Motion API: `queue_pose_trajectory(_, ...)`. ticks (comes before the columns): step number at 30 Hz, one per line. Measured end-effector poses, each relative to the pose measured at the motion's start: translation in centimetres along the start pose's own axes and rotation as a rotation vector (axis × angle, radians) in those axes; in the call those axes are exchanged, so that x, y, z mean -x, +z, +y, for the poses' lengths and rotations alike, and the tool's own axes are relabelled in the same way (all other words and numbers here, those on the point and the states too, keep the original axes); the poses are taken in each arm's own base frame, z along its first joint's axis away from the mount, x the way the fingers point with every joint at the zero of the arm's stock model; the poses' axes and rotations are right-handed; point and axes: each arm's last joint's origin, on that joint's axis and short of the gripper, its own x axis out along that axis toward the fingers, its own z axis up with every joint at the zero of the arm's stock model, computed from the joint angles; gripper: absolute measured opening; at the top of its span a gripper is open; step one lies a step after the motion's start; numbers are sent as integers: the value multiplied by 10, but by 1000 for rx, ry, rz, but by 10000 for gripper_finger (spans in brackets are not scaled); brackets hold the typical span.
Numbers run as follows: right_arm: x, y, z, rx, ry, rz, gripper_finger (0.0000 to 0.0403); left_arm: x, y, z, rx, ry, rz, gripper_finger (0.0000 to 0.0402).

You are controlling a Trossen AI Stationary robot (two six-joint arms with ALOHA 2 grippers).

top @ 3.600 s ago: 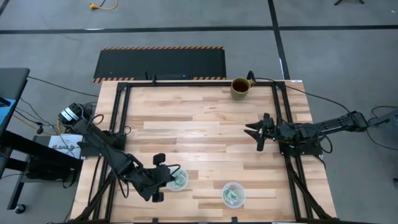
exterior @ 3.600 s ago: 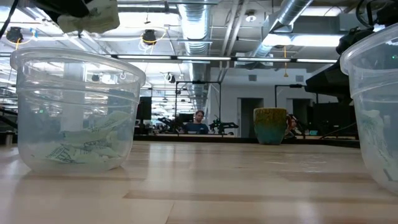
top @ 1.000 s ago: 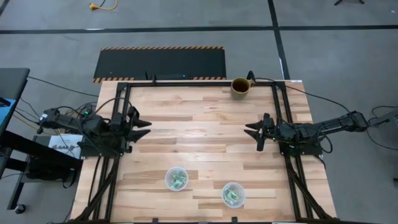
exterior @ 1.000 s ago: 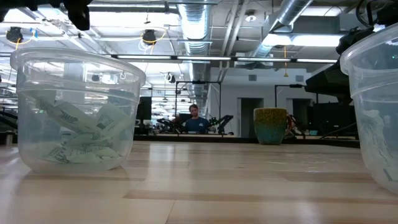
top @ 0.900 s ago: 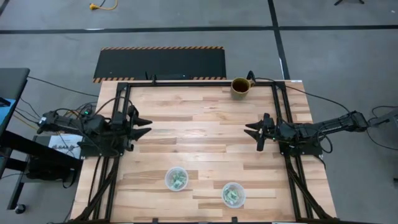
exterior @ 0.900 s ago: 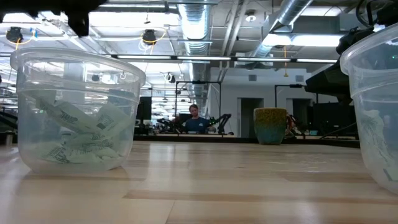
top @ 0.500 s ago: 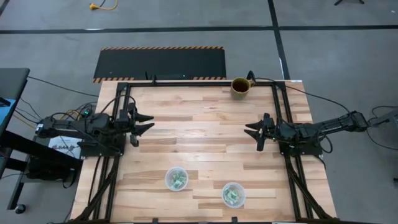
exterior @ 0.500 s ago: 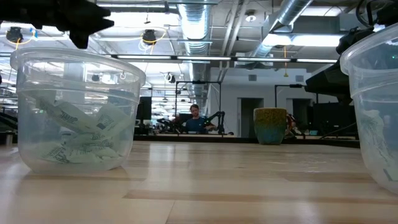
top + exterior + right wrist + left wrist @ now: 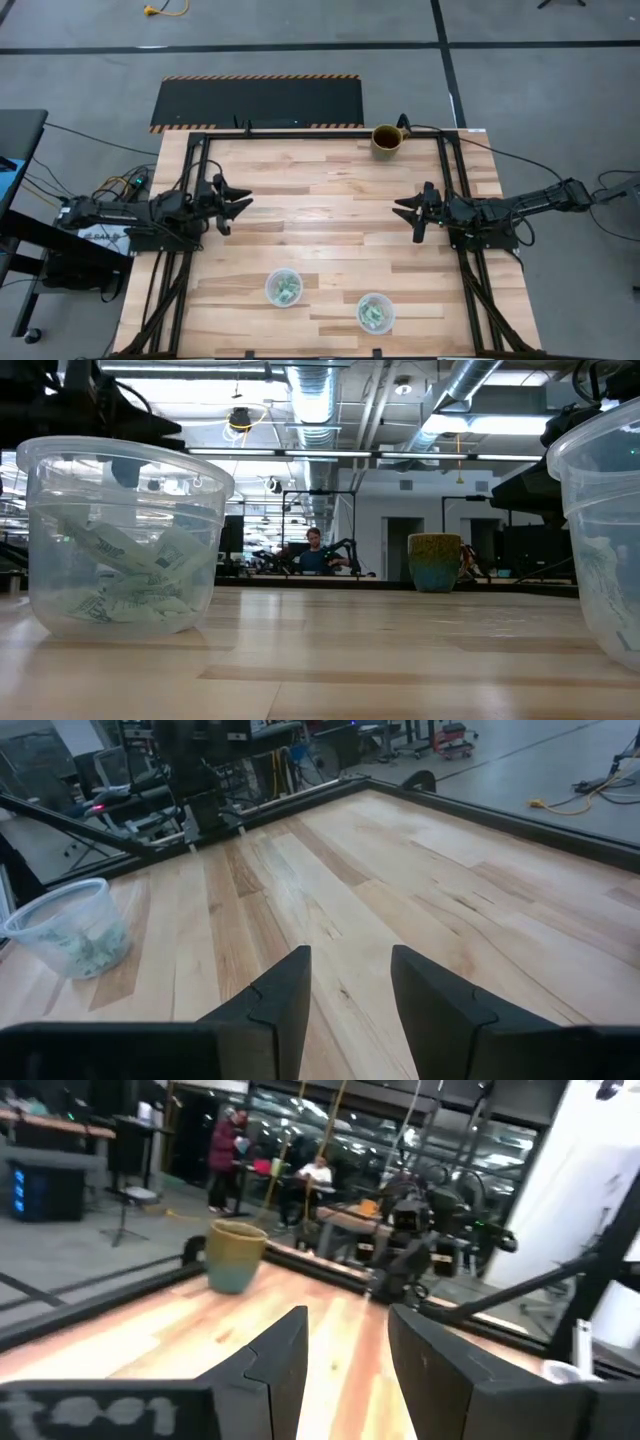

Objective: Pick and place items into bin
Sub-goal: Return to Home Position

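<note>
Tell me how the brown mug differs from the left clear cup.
The brown mug is opaque; the left clear cup is see-through. The mug stands at the far edge of the table, the cup near its front edge. The cup holds pale green packets; the mug's inside looks dark brown. Both stand upright.

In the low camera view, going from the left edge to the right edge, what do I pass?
clear cup holding pale packets → person in the room behind → mug → second clear cup, cut off by the right edge
</note>
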Motion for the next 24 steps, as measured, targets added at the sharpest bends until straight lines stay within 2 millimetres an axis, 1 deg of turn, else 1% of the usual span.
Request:
queue_pose_trajectory(3, 0, 0, 0, 0, -1, 0, 134, 0, -1, 1, -34, 36, 1, 130)
queue_pose_trajectory(8, 0, 0, 0, 0, -1, 1, 133, 1, -8, 4, -49, 63, 73, 130)
queue_pose_trajectory(10, 0, 0, 0, 0, 0, 0, 133, 1, -7, 2, -10, 27, 69, 130)
queue_pose_trajectory(13, 0, 0, 0, 0, 0, 0, 134, 3, 3, -3, 17, -93, -19, 130)
queue_pose_trajectory(15, 0, 0, 0, 0, 0, 0, 134, 6, 10, -5, 6, -142, -82, 130)
queue_pose_trajectory(17, 0, 0, 0, 0, 0, 0, 133, 10, 13, -4, 1, -128, -114, 130)
queue_pose_trajectory(20, 0, 0, 0, 0, -1, 1, 133, 15, 10, 0, 7, -63, -103, 130)
queue_pose_trajectory(24, 0, 0, 0, 0, 0, 0, 134, 13, 7, 2, 45, -5, -74, 130)
